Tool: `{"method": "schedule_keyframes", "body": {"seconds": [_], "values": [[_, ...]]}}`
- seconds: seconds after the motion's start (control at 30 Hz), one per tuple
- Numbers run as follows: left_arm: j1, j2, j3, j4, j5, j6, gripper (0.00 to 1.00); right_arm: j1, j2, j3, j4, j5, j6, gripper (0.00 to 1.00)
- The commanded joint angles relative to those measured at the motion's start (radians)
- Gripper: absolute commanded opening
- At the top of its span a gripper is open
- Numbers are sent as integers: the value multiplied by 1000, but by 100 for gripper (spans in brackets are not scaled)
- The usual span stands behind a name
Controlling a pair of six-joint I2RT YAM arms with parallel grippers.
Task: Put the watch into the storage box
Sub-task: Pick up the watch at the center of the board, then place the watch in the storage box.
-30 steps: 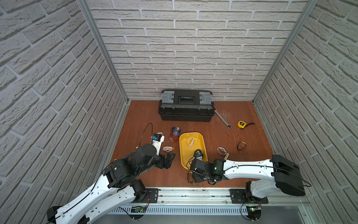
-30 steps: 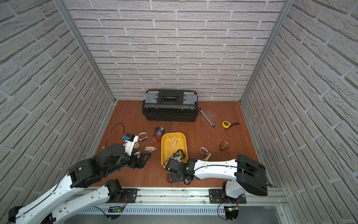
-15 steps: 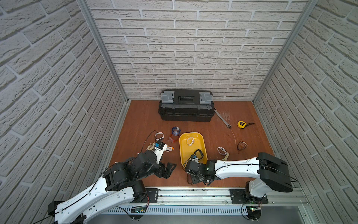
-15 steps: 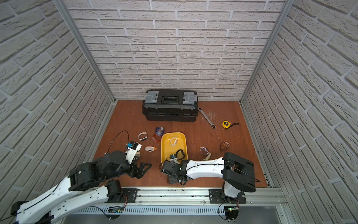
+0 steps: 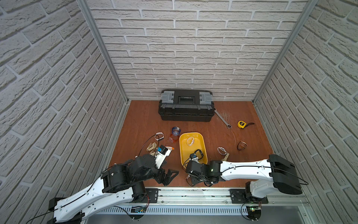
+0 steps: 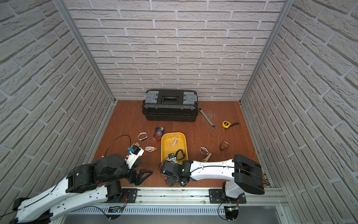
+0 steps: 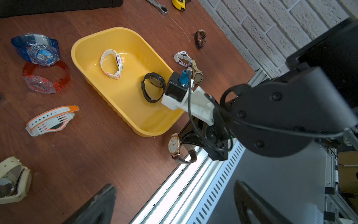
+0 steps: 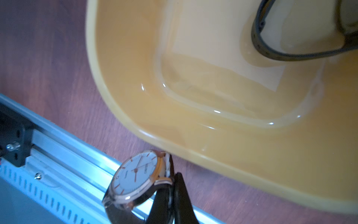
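Note:
A white-faced, gold-rimmed watch [image 8: 135, 174] with a dark brown strap stands on edge at the table's front edge, just outside the near rim of the yellow storage box [image 5: 188, 155]. My right gripper [image 8: 172, 175] is shut on the strap beside the case; the left wrist view shows the same watch [image 7: 174, 145] and storage box [image 7: 124, 93]. In both top views the right gripper [image 5: 190, 177] points down there, and the arm largely hides the watch. A white watch [image 5: 190, 141] and a black watch [image 5: 199, 154] lie in the box. My left gripper [image 5: 170, 175] hangs open and empty, left of the right one.
Loose watches lie left of the box: blue [image 5: 175, 131], clear red [image 5: 173, 139], white band [image 5: 159, 136], cream [image 5: 151, 146], orange-white [image 7: 52, 120]. Three more lie right [image 5: 221, 150], [image 5: 241, 145]. At the back stand a black toolbox [image 5: 186, 105], wrench [image 5: 222, 120], tape measure [image 5: 241, 124].
My right gripper has closed on the watch's strap and shifted slightly left toward the front rail. My left arm has drawn back toward the front edge, still open.

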Motion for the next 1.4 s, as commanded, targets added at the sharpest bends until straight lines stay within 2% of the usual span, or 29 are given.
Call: {"method": "schedule_keyframes", "body": {"seconds": [0.0, 0.1, 0.2, 0.37, 0.47, 0.63, 0.83, 1.07, 1.17, 1.3, 1.37], "values": [[-4, 3, -8, 52, -3, 20, 98, 11, -68, -7, -17, 12, 5, 2], [-4, 7, -5, 57, -21, 27, 98, 10, -133, 24, -75, 24, -2, 2], [-4, 0, -7, 69, -43, 33, 98, -6, -190, 81, -182, 115, -19, 2], [-4, 7, -9, 79, -115, 39, 98, -190, -174, 199, -272, 69, -211, 2], [-4, 13, -14, 69, -189, 17, 98, -288, -78, 292, -283, 26, -334, 2], [-1, 9, -25, 38, -283, -47, 98, -373, 156, 453, -293, -87, -463, 2], [2, -15, -36, -6, -372, -99, 98, -395, 363, 563, -301, -127, -517, 2], [12, -2, -42, -7, -390, -116, 98, -399, 463, 580, -290, -131, -525, 4], [16, 10, -44, -1, -391, -114, 98, -401, 475, 567, -264, -140, -518, 16], [21, 18, -45, 16, -384, -112, 98, -400, 441, 542, -217, -173, -514, 44], [21, 21, -46, 21, -382, -110, 98, -400, 398, 524, -197, -180, -506, 52]]}}
